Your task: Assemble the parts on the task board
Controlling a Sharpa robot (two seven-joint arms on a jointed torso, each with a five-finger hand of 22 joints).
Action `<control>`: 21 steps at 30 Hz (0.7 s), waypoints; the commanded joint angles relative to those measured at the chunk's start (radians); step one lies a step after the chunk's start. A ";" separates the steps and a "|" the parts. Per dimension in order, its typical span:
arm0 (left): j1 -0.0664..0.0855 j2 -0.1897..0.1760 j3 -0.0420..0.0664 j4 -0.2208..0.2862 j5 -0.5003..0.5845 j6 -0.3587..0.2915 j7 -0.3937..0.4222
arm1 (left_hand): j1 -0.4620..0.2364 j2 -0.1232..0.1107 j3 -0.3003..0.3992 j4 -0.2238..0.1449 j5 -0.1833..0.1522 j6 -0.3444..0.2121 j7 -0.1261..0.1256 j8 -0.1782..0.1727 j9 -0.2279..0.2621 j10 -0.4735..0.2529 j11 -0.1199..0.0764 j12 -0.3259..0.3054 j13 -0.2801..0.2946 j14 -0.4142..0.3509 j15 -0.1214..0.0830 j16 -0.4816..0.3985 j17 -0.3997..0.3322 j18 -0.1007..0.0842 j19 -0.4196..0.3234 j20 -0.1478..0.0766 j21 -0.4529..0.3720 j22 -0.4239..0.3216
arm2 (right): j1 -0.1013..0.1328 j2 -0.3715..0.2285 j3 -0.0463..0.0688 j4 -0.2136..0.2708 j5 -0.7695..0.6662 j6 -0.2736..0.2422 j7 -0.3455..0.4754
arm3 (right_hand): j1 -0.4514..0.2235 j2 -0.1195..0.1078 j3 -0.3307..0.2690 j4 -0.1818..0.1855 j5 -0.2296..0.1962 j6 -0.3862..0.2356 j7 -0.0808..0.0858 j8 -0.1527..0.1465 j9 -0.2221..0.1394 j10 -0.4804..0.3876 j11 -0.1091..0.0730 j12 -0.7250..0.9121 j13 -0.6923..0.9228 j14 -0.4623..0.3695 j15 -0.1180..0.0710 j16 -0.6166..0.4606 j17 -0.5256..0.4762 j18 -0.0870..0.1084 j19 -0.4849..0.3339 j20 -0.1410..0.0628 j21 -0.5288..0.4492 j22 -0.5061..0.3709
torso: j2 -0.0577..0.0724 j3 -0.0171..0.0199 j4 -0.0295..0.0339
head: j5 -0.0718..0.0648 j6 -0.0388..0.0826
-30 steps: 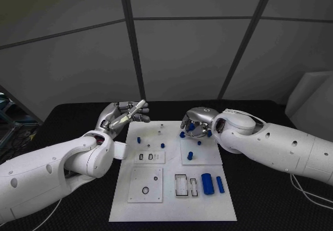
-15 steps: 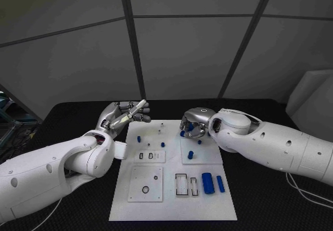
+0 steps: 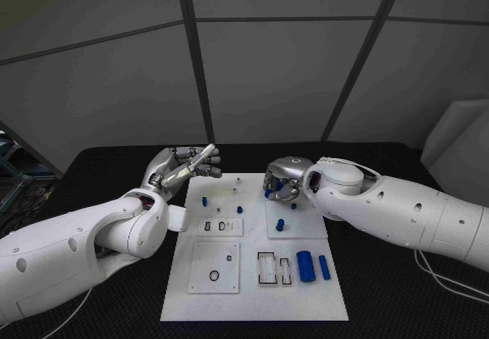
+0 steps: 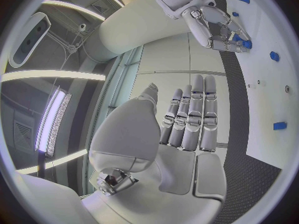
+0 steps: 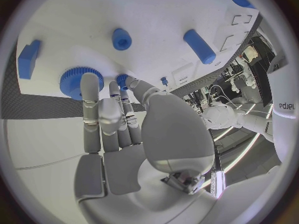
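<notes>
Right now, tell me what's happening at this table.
The robot is assembling small blue parts on the white task board. Its right hand is down at the board's far end, fingers at a blue gear-like part. The left hand is raised beside the board, open and empty. Two blue cylinders lie nearer the robot.

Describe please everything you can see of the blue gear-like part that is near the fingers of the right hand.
The blue gear is a round, flat piece with fine teeth around its rim, apparently matte plastic. It lies flat on the white task board, near the board's edge. The right hand reaches over it: one fingertip covers part of its top, though real contact cannot be judged. A blue block lies beside it, apart.
</notes>
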 commanded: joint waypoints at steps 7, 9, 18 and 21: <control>0.001 0.001 0.001 0.002 -0.007 0.008 0.002 | -0.005 0.000 -0.005 -0.001 -0.004 0.004 0.005 -0.007 -0.001 0.001 0.004 -0.006 -0.001 -0.006 0.001 -0.007 0.001 -0.013 0.007 0.001 0.006 0.001 | 0.003 0.009 0.001 -0.010 -0.008 0.027 -0.002 | 0.017 0.005 0.015 0.001 -0.001 0.030 0.001 0.010 0.003 0.021 -0.002 0.001 0.004 0.039 -0.003 0.045 0.045 -0.018 0.019 -0.002 0.045 0.054 | 0.002 -0.0005 0.0018 | -0.002 -0.003; 0.002 0.001 0.001 0.002 -0.007 0.009 0.002 | -0.005 0.000 -0.005 -0.001 -0.004 0.004 0.005 -0.007 -0.001 0.001 0.004 -0.006 -0.001 -0.006 0.001 -0.007 0.001 -0.013 0.007 0.001 0.006 0.001 | 0.003 0.012 0.001 -0.013 -0.008 0.023 -0.001 | 0.021 0.009 0.019 0.000 -0.003 0.038 -0.001 0.012 0.004 0.027 -0.004 0.002 0.005 0.041 -0.004 0.060 0.062 -0.021 0.026 -0.002 0.059 0.073 | 0.003 -0.0005 0.0019 | -0.001 -0.004; 0.002 -0.001 0.001 0.002 -0.007 0.010 0.001 | -0.005 0.000 -0.005 -0.001 -0.004 0.004 0.005 -0.007 -0.001 0.001 0.004 -0.006 -0.001 -0.006 0.001 -0.007 0.001 -0.013 0.007 0.001 0.006 0.001 | 0.002 0.003 0.001 0.005 -0.026 -0.065 0.000 | 0.049 0.031 0.043 -0.012 -0.022 0.084 -0.011 0.027 0.012 0.068 -0.017 0.010 0.017 0.044 -0.016 0.100 0.101 -0.037 0.074 -0.011 0.139 0.185 | 0.003 0.0002 0.0016 | 0.000 -0.003; 0.002 -0.002 0.001 0.001 -0.007 0.010 0.002 | -0.005 0.000 -0.005 -0.001 -0.004 0.004 0.005 -0.007 -0.001 0.001 0.004 -0.006 -0.001 -0.006 0.001 -0.007 0.001 -0.013 0.007 0.001 0.006 0.001 | 0.002 -0.007 0.001 0.026 -0.029 -0.102 0.003 | 0.049 0.031 0.044 -0.013 -0.018 0.087 -0.011 0.027 0.013 0.071 -0.018 0.009 0.019 0.043 -0.017 0.102 0.102 -0.039 0.078 -0.012 0.147 0.196 | 0.002 -0.0001 0.0004 | 0.001 0.000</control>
